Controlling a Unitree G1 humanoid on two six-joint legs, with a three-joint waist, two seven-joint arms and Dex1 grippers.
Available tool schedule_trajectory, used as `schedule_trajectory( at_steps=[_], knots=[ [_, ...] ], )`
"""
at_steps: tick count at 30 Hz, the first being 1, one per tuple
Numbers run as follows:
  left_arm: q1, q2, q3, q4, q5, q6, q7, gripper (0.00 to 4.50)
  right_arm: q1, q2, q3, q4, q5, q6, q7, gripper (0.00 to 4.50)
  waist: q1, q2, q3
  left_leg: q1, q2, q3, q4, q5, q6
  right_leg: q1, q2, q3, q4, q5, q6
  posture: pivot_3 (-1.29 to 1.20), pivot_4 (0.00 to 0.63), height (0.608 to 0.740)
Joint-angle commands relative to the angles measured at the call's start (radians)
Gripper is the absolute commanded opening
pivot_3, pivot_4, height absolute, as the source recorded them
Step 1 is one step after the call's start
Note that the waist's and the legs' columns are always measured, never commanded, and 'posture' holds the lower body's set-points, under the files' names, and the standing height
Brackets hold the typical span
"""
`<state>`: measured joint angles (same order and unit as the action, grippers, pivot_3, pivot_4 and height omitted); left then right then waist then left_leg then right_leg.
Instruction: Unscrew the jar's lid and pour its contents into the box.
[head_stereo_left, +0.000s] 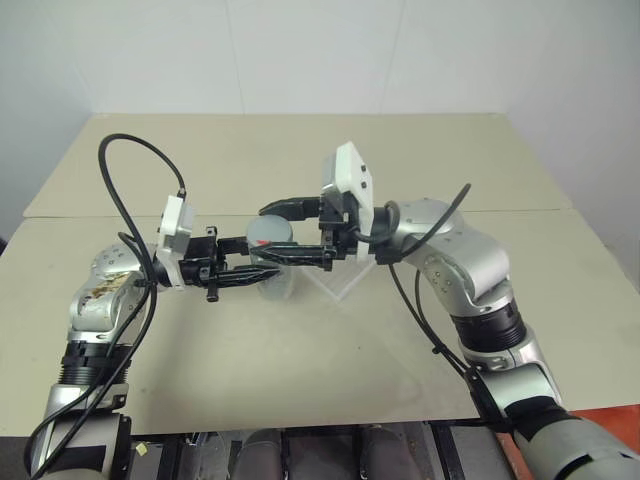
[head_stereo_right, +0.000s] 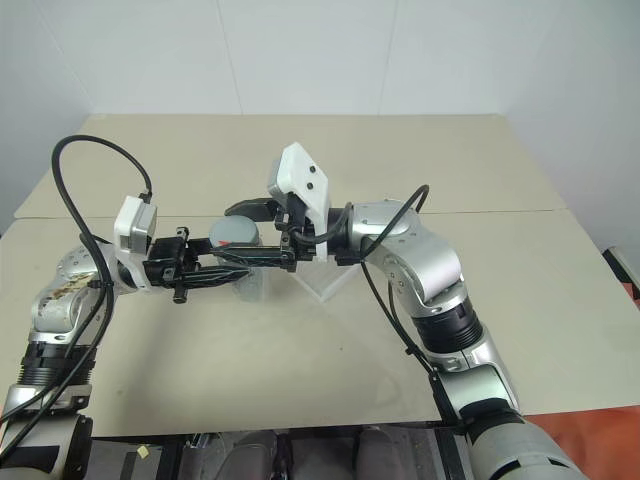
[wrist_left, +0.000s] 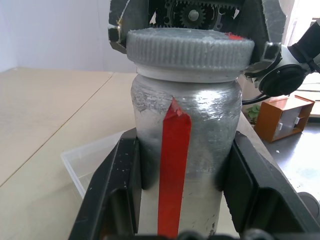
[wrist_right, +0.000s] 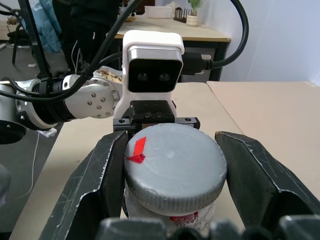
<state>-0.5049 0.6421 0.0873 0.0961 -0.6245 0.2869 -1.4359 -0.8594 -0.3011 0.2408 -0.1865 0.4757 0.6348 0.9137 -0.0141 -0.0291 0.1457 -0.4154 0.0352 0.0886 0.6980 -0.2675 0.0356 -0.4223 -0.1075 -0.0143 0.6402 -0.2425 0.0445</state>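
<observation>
The silvery jar (wrist_left: 185, 125), marked with a red vertical stripe, hangs upright above the table with my left gripper (head_stereo_left: 260, 260) shut on its body from the left. Its grey ribbed lid (wrist_right: 172, 167) carries a small red mark on top. My right gripper (head_stereo_left: 272, 233) reaches in from the right, with one finger against each side of the lid. The clear plastic box (head_stereo_left: 340, 282) lies on the table just below and to the right of the jar. The contents are hidden inside the jar.
The tan table (head_stereo_left: 300, 350) stretches wide on all sides, with a seam (head_stereo_left: 520, 211) running across it behind the arms. Black cables loop over both forearms. An orange box (wrist_left: 282, 117) stands beyond the table's edge.
</observation>
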Motion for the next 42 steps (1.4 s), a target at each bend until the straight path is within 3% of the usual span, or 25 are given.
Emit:
schedule_trajectory(
  at_steps=[1,8,15,22,27,28,32,33,39,42],
  knots=[
    [0.004,0.008,0.000,-0.009,-0.006,0.004,-0.020,1.86,-0.041,-0.019,-0.048,-0.035,0.001,-0.012,-0.016,2.75,0.000,0.000,0.000,0.000,0.000,0.000,0.000,0.000,0.000,0.000,0.000,0.000,0.000,0.000,0.000,0.00,0.150,0.740],
    [0.039,0.015,0.008,-0.013,0.004,0.003,-0.010,1.86,-0.051,-0.119,-0.166,-0.028,-0.001,-0.014,-0.053,2.75,0.003,0.000,0.000,0.000,0.000,0.000,0.000,0.000,0.000,0.000,0.000,0.000,0.000,0.000,0.000,0.00,0.150,0.740],
    [0.013,-0.008,0.045,-0.005,-0.012,-0.001,0.030,1.86,0.108,-0.232,-0.266,-0.031,-0.089,0.019,-0.226,2.75,0.002,0.000,0.000,0.000,0.000,0.000,0.000,0.000,0.001,0.000,0.000,0.000,-0.001,0.000,0.000,0.00,0.150,0.740],
    [-0.028,-0.062,0.052,0.009,-0.003,-0.024,0.100,1.86,0.246,-0.183,-0.248,0.058,-0.262,0.122,-0.526,2.75,-0.002,0.000,0.000,0.000,0.000,0.001,0.000,0.000,0.000,0.000,0.000,0.001,0.000,0.000,0.000,0.00,0.150,0.740],
    [-0.042,-0.072,0.042,0.021,0.016,-0.043,0.115,1.86,0.226,-0.094,-0.251,0.205,-0.336,0.164,-0.670,2.75,-0.005,0.000,0.000,0.000,0.000,0.001,-0.001,0.002,-0.004,-0.001,0.000,0.001,0.000,0.000,0.000,0.00,0.150,0.740],
    [-0.042,-0.072,0.040,0.021,0.019,-0.046,0.116,1.86,0.220,-0.087,-0.245,0.234,-0.350,0.156,-0.683,3.10,-0.004,0.000,0.000,0.000,0.000,0.001,-0.001,0.002,-0.004,0.000,0.000,0.001,0.000,0.000,0.000,0.00,0.150,0.740],
    [-0.042,-0.068,0.041,0.023,0.035,-0.055,0.122,1.86,0.206,-0.079,-0.244,0.244,-0.344,0.169,-0.666,4.35,-0.001,0.000,0.000,0.000,0.000,0.001,-0.001,0.002,-0.004,0.000,0.000,0.001,-0.001,0.000,0.000,0.00,0.150,0.740],
    [-0.042,-0.067,0.041,0.023,0.039,-0.057,0.124,1.86,0.210,-0.088,-0.239,0.225,-0.340,0.181,-0.651,4.47,0.000,0.000,0.000,0.000,0.000,0.001,-0.001,0.002,-0.004,0.000,0.000,0.001,-0.001,0.000,0.000,0.00,0.150,0.740],
    [-0.073,-0.081,0.031,0.059,0.102,-0.118,0.175,1.86,0.252,-0.217,-0.228,-0.013,-0.264,0.293,-0.489,4.47,0.003,0.000,0.000,0.000,0.000,0.000,-0.001,-0.001,0.001,0.000,0.000,0.001,-0.001,0.000,0.000,0.00,0.150,0.740],
    [-0.110,-0.102,0.008,0.094,0.167,-0.187,0.216,1.86,0.278,-0.313,-0.279,-0.146,-0.137,0.337,-0.334,4.47,0.007,0.000,0.000,-0.001,-0.001,0.000,-0.001,-0.002,0.003,0.000,0.000,0.001,-0.002,0.000,0.000,0.00,0.150,0.740]
  ],
)
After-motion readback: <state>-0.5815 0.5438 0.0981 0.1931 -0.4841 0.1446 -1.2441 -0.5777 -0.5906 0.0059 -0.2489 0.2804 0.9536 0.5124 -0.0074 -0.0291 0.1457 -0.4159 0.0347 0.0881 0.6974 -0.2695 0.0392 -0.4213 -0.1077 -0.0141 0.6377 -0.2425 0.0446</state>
